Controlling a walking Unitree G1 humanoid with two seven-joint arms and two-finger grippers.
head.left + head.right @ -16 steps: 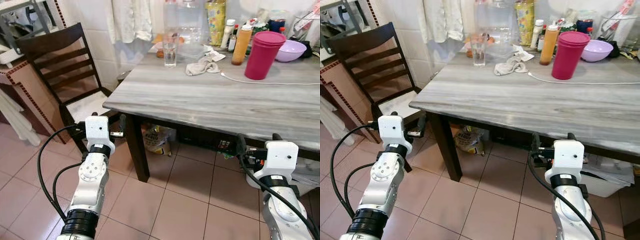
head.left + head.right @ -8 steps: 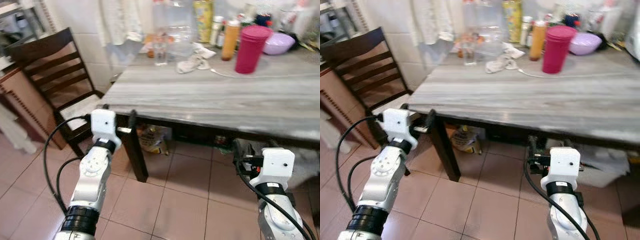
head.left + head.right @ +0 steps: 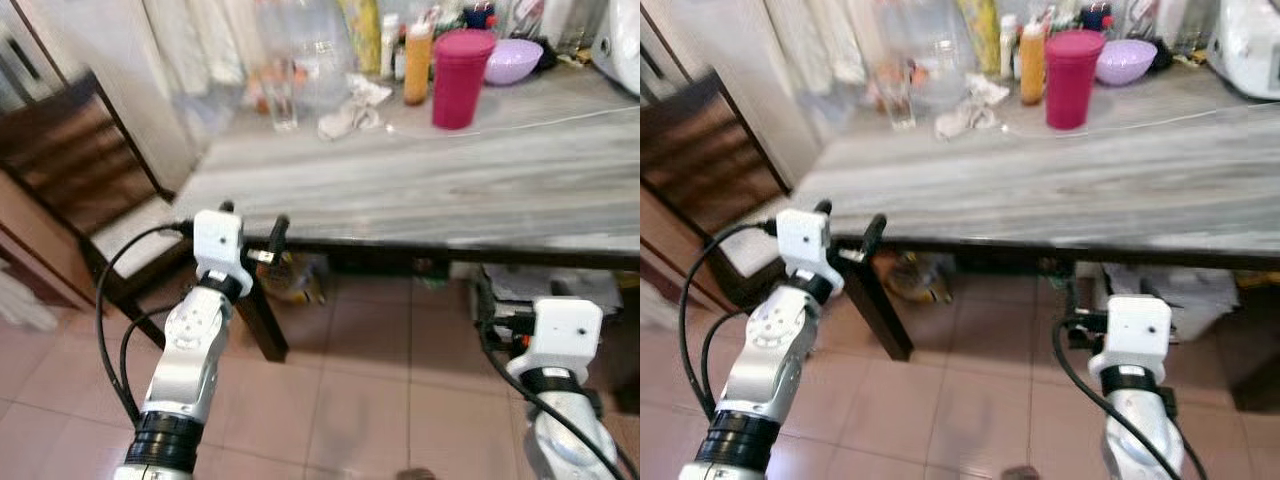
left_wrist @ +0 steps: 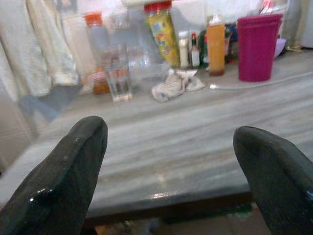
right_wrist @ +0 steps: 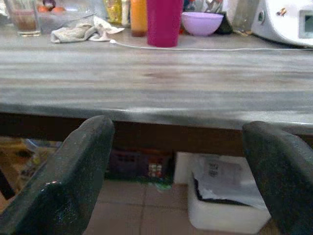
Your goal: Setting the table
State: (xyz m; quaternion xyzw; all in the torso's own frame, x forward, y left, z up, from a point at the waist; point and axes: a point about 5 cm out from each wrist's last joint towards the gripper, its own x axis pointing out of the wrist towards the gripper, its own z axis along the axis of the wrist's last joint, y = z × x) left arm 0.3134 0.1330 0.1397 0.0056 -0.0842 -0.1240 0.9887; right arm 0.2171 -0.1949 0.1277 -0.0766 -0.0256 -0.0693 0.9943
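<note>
Table blurred, left gripper spread, right gripper under edge

Silver arms, white wrists, black cables, black-fingered left hand.

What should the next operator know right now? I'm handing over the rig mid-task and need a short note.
Left gripper: open, empty, raised near the table's left corner by the chair.
Right gripper: open, empty, low, facing the table's front edge.
Things: the magenta cup stack, purple bowl, drinking glass, crumpled cloth and bottles all sit along the far side of the table; a white cable crosses it.
Done: nothing laid out yet; the near part of the table is bare.
Left: reach the tableware and set places.
</note>
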